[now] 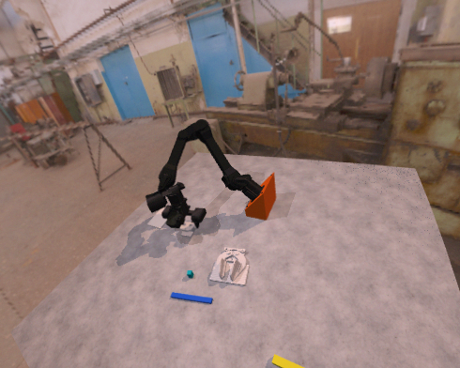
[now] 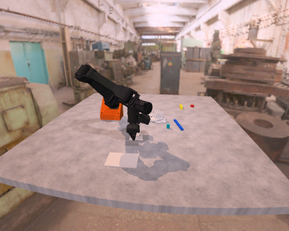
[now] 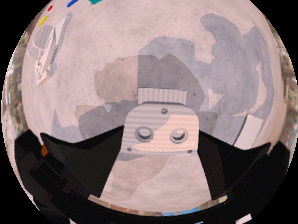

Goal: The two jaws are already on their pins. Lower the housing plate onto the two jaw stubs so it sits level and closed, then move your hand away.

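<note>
The white housing plate (image 1: 188,226) (image 3: 161,120), with two round raised rings, lies between the fingers of my gripper (image 1: 187,222) (image 2: 134,138) (image 3: 160,131). The black fingers press its two sides, so the gripper is shut on it. It is low over the table; whether anything below still bears it is hidden. The white base (image 1: 216,278) (image 2: 159,121) lies flat on the table well away from the gripper, at the upper left in the wrist view. Its two jaws stand side by side on it in the top view; their stubs are too small to make out.
A flat white panel (image 1: 157,220) (image 2: 114,159) (image 3: 251,129) lies near the gripper. A teal block (image 1: 190,273) (image 2: 168,126) and a blue bar (image 1: 191,298) (image 2: 178,125) lie beside the base. A yellow bar (image 1: 287,362) (image 2: 181,106) and red block (image 2: 192,105) lie farther off. The arm's orange mount (image 1: 263,203) (image 2: 111,114) stands behind.
</note>
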Robot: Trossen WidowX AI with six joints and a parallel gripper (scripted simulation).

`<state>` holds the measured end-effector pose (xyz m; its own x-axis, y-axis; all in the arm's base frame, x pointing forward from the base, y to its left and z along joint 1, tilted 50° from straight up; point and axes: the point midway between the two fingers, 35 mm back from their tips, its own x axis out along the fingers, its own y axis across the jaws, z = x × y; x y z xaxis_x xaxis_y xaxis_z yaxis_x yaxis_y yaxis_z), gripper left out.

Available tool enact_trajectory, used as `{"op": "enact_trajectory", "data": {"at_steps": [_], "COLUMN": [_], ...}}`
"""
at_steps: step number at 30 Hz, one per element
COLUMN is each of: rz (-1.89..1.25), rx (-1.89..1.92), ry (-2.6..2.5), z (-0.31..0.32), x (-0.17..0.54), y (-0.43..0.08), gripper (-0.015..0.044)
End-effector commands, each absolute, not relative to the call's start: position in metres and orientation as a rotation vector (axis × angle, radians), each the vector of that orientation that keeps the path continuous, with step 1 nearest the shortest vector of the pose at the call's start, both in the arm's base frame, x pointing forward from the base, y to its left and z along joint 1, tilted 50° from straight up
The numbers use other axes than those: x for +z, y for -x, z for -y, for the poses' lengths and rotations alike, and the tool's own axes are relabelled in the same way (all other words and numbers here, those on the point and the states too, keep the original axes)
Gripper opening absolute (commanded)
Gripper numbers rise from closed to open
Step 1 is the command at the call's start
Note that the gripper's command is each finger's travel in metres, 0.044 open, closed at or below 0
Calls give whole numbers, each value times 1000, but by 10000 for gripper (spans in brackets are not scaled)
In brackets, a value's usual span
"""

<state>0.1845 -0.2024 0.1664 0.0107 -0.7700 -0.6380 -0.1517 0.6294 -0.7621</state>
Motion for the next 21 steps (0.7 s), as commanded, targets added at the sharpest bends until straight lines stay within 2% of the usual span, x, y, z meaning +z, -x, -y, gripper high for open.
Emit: {"op": "enact_trajectory", "data": {"at_steps": [1, 21], "rz": [-1513, -1515], "rx": [-575, -562], "ry": [806, 799], "z": [202, 157], "x": [166, 202], "y": [-185, -187], "gripper": [351, 351]}}
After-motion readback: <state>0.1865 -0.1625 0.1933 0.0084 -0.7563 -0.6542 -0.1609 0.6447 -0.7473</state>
